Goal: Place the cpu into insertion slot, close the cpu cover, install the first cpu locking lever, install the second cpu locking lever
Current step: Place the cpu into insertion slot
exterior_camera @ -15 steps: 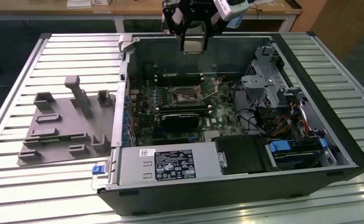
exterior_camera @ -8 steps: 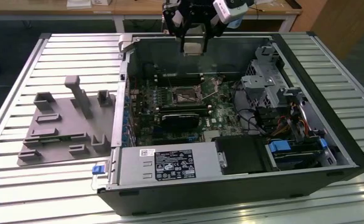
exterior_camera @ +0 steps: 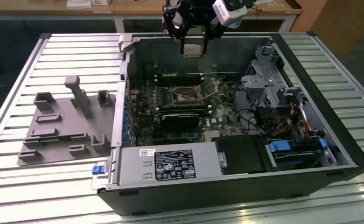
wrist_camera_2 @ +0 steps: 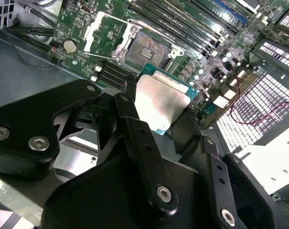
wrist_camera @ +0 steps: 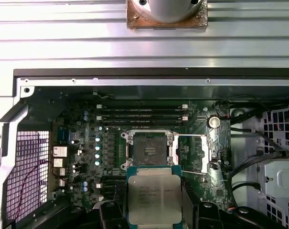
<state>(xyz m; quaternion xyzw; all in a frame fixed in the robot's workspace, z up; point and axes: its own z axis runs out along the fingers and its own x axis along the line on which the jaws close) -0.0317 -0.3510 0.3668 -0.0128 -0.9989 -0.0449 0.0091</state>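
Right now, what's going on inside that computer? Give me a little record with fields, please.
held: chip, clamped between the fingers
chip position: in the air above the open computer case, not yet seated
socket: empty, dark centre exposed
cover: swung open beside the socket

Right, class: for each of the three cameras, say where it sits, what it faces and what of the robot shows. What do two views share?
Exterior view: off the arm, looking down into the open computer case; the end effector hangs above it.
First wrist view: on the arm, squarely facing the insertion slot; end effector edges flank the cpu.
Second wrist view: on the arm, slanting past black fingers.
Shared: both wrist views show the gripped cpu and slot.
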